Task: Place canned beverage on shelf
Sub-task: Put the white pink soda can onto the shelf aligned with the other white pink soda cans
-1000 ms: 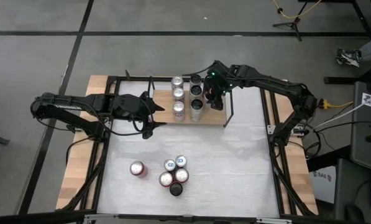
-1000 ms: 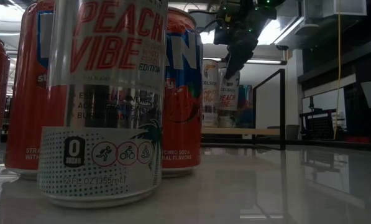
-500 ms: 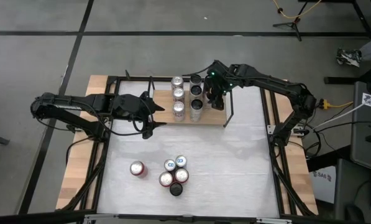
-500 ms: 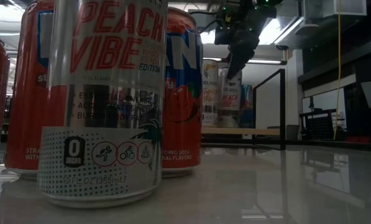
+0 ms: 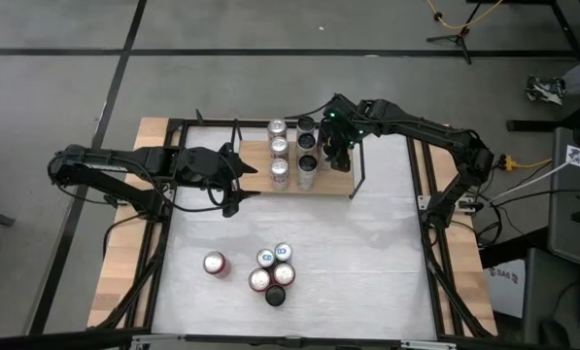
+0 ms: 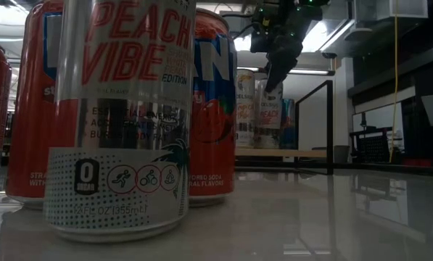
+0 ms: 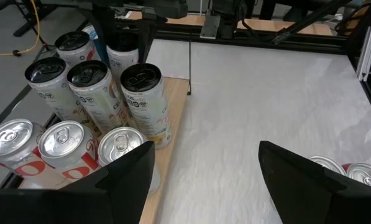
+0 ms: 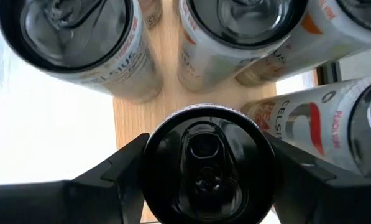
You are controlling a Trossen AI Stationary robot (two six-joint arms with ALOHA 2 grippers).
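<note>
Right gripper (image 8: 201, 205), jaws clamped on a black can (image 8: 205, 163), holds it over the shelf (image 5: 333, 182) at twelve o'clock; left gripper (image 7: 201, 171) waits open-jawed beside it

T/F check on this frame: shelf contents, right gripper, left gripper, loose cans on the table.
1. The right gripper straddles a black-topped can over the shelf. True.
2. The left gripper holds a can. False: it is open and empty, beside the shelf.
3. The shelf is bare. False: several cans stand on it.
4. A cluster of cans stands on the table, with one silver-topped red can apart from it. True.
</note>
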